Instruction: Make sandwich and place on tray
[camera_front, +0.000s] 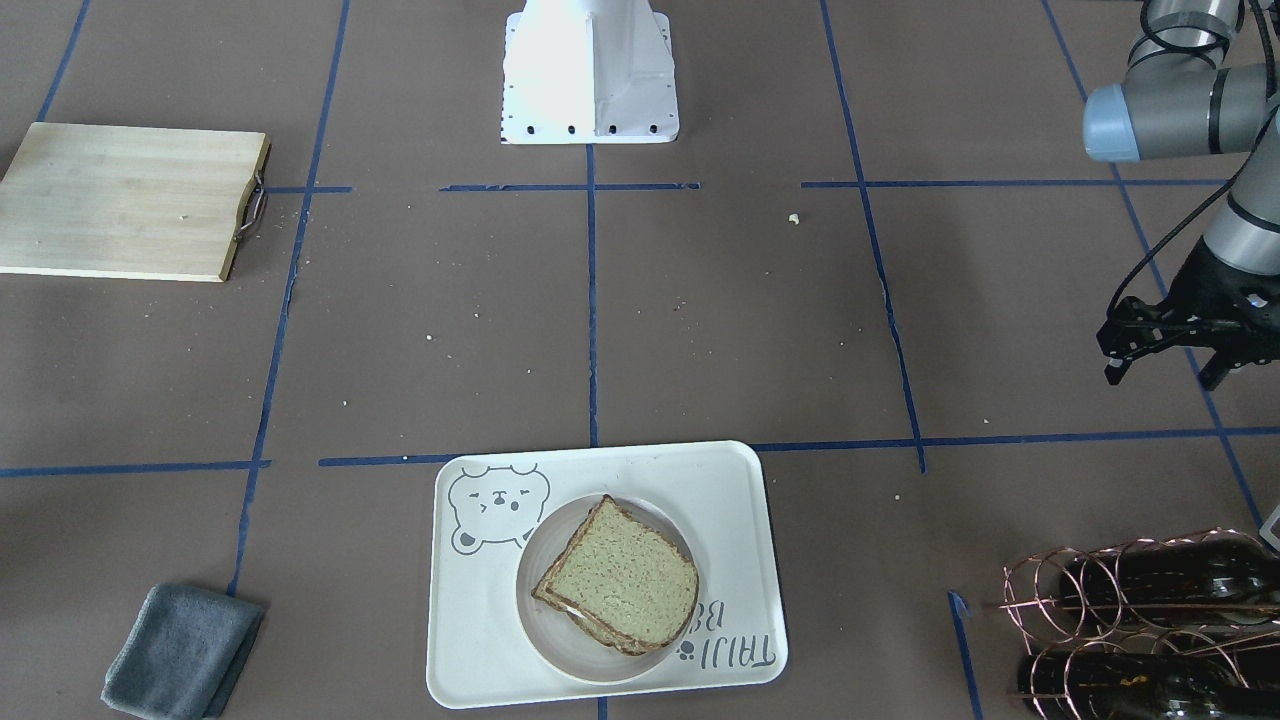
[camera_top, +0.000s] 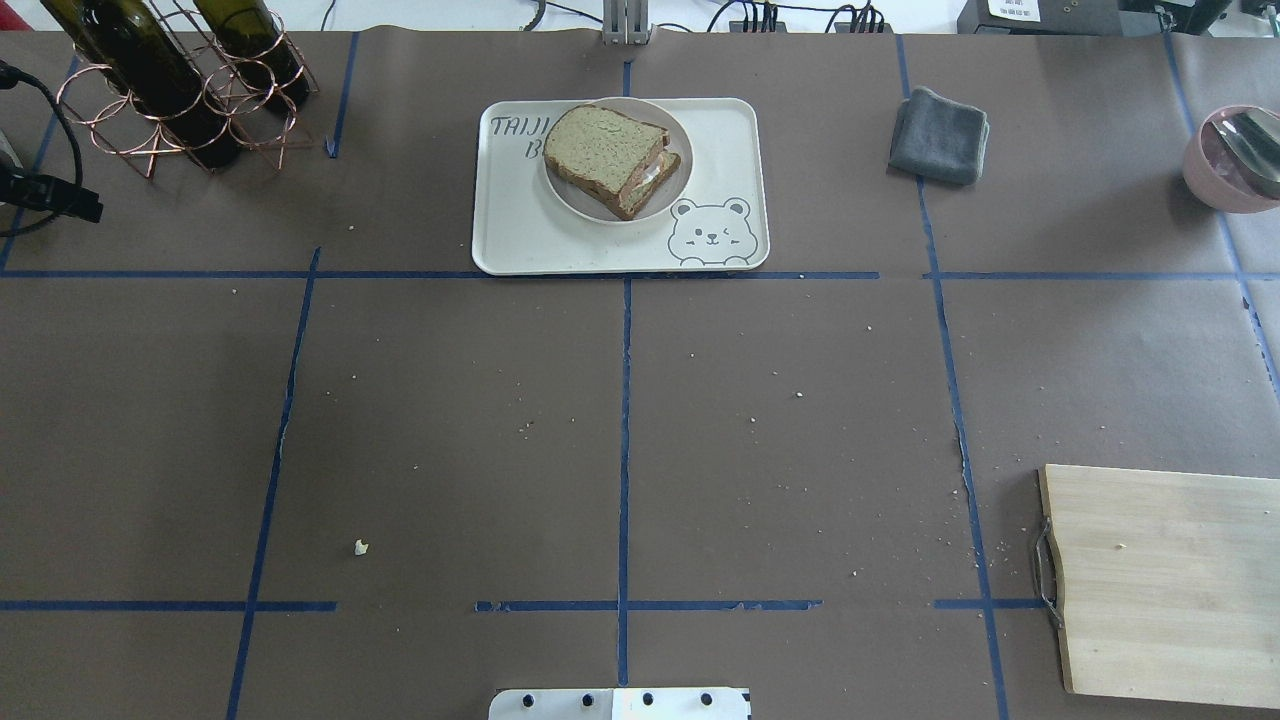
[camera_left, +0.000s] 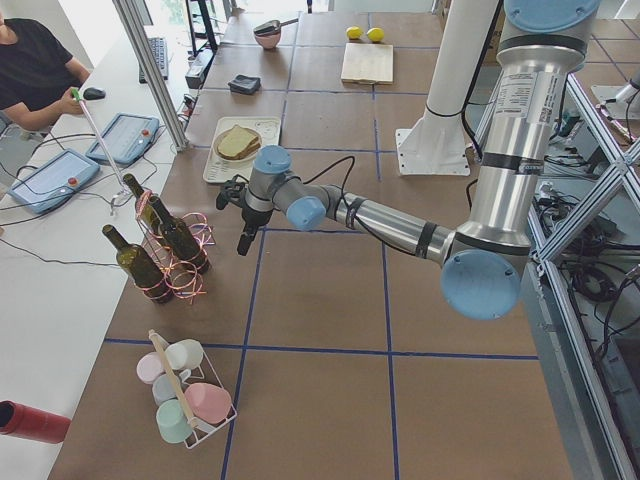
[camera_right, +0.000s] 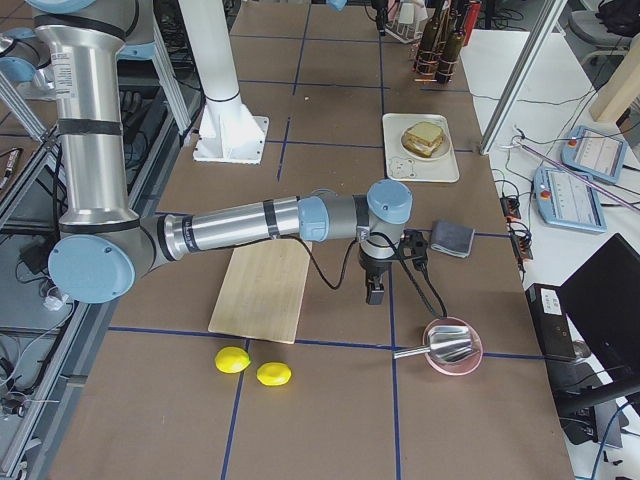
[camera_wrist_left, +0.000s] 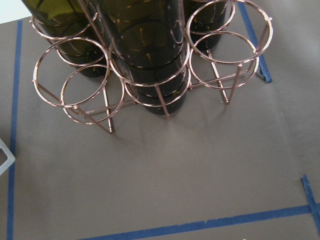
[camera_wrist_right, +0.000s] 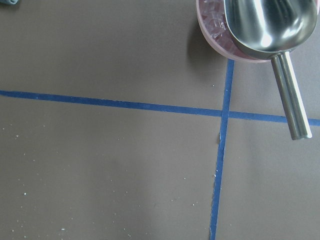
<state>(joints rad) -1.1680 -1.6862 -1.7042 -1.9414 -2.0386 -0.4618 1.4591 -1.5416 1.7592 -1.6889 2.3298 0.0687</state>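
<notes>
Left gripper (camera_front: 1165, 370) hangs at the table's far left end, near the copper wire rack of dark green bottles (camera_front: 1130, 610), its black fingers spread with nothing between them. The right gripper (camera_right: 375, 292) shows only in the right side view, low over the table between the pale wooden cutting board (camera_right: 262, 288) and the pink bowl with a steel scoop (camera_right: 452, 347) — it is spread.

The sandwich of greenish-tan bread with dark brown crust (camera_front: 620, 575) looks assembled: two slices stacked flat, pale filling peeping out at the edge nearer the robot. It rests on a small round white plate (camera_front: 540, 625), which sits inside the cream-white rectangular plastic tray with the grey bear drawing (camera_front: 450, 650). By my reading the task is done — nothing is left but for the arms to retire.

The sandwich is nearly square, so no long axis stands out. It lies turned diagonally to the tray's rim, one corner pointing toward the robot's base.
</notes>
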